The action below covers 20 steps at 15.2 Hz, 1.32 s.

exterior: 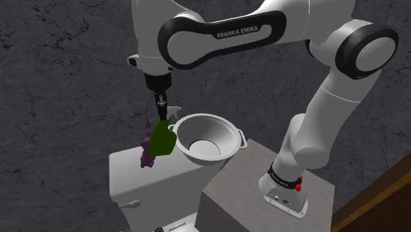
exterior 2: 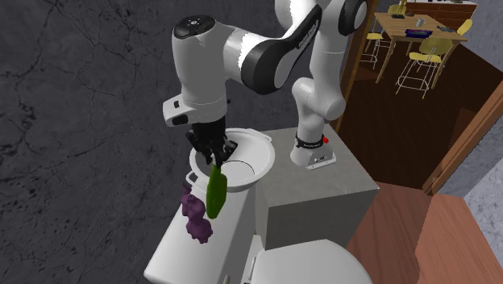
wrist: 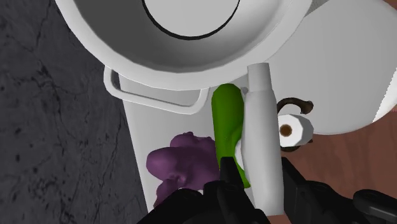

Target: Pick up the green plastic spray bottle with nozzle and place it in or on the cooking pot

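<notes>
The spray bottle hangs from my gripper (exterior: 161, 106), its green body (exterior: 161, 140) below its white nozzle. In the wrist view the fingers (wrist: 230, 186) are shut on the white nozzle part (wrist: 263, 127), and the green body (wrist: 228, 121) points away from the hand toward the pot's handle. The white cooking pot (exterior: 224, 130) stands on the toilet tank, just to the shoulder view's right of the bottle. In the second exterior view the bottle (exterior 2: 216, 192) dangles beside the pot's rim (exterior 2: 263, 152), under the gripper (exterior 2: 214, 158). The pot (wrist: 191, 60) holds nothing.
A purple lumpy object (exterior: 145, 150) sits on the white toilet tank (exterior: 130, 173), right beside the hanging bottle. The grey stand (exterior 2: 316, 187) adjoins the tank. A toilet paper roll (wrist: 296, 129) hangs below. A dark stone wall rises behind.
</notes>
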Tool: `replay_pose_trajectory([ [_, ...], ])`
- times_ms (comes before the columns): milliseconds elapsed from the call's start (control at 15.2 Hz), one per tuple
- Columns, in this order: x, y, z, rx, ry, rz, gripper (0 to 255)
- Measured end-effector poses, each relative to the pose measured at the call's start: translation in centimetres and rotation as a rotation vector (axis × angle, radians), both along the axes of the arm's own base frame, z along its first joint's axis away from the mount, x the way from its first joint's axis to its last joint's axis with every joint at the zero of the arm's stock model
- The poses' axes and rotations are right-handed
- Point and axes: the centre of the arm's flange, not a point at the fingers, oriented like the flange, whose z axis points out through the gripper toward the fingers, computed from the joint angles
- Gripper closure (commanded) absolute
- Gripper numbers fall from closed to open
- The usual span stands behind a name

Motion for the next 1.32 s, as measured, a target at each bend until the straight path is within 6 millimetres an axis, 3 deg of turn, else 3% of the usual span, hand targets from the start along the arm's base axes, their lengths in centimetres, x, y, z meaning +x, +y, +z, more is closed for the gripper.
replay_pose_trajectory([
  [1320, 0.0, 0.0, 10.5, 0.0, 0.0, 0.0, 255],
])
